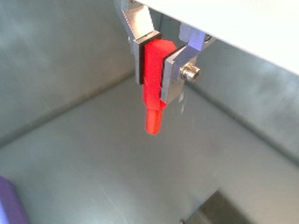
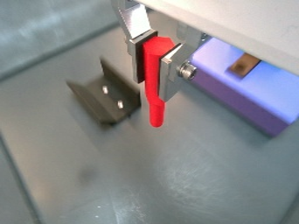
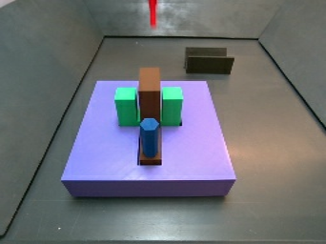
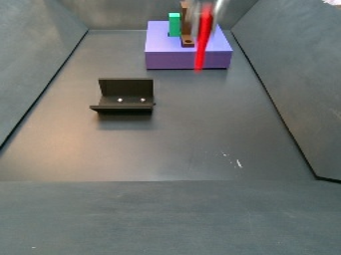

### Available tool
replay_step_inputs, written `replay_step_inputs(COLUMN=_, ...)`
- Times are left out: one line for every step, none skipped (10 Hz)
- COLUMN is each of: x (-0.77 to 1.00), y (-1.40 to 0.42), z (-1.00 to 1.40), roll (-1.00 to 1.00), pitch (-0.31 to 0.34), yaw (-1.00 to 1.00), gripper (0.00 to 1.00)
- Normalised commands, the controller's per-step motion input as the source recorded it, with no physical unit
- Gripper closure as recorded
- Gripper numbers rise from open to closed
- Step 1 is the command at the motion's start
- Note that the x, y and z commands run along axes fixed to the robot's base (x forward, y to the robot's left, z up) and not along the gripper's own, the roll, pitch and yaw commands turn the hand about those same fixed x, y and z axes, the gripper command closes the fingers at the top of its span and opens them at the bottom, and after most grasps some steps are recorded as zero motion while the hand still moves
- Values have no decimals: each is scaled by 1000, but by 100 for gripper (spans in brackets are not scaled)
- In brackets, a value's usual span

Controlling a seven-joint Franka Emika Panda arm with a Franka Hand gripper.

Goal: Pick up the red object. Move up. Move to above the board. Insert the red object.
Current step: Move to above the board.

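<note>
My gripper (image 1: 158, 70) is shut on the red object (image 1: 153, 114), a thin bright red peg that hangs straight down from between the fingers, high above the floor. It shows the same way in the other wrist view, gripper (image 2: 156, 66) and peg (image 2: 155, 101). In a side view the peg (image 3: 152, 13) hangs far behind the board (image 3: 102, 152), with the gripper out of frame. In the other side view the gripper (image 4: 202, 20) holds the peg (image 4: 201, 48) in front of the purple-blue board (image 4: 167, 57). The board's corner (image 2: 239, 92) lies beside the peg.
The board bears two green blocks (image 3: 128, 105), a brown bar (image 3: 151, 91) and a blue hexagonal peg (image 3: 149, 138). The fixture (image 4: 124, 97) stands on the grey floor away from the board, and shows in a wrist view (image 2: 103, 98) and a side view (image 3: 209, 61). Grey walls surround the floor.
</note>
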Motion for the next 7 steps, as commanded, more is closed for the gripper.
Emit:
replay_step_inputs(x=8, y=-5, z=1400, roll=27, pitch=10, yaw=8, gripper=100)
replay_step_inputs(x=49, y=-3, z=1400, roll=10, pitch=67, yaw=5, gripper=100)
replay_step_inputs(x=10, y=-7, z=658, roll=14, pitch=84, yaw=2, gripper=100)
replay_step_inputs(x=22, y=-6, z=270, roll=18, pitch=52, yaw=6, gripper=100)
replay_step_inputs(x=98, y=-1400, z=206, roll=-15, pitch=272, yaw=-442, gripper=100)
replay_step_inputs(x=92, y=-1400, z=202, roll=-14, pitch=277, yaw=-408, gripper=100)
replay_step_inputs(x=104, y=-1400, z=213, roll=-8, pitch=231, yaw=-206, gripper=100)
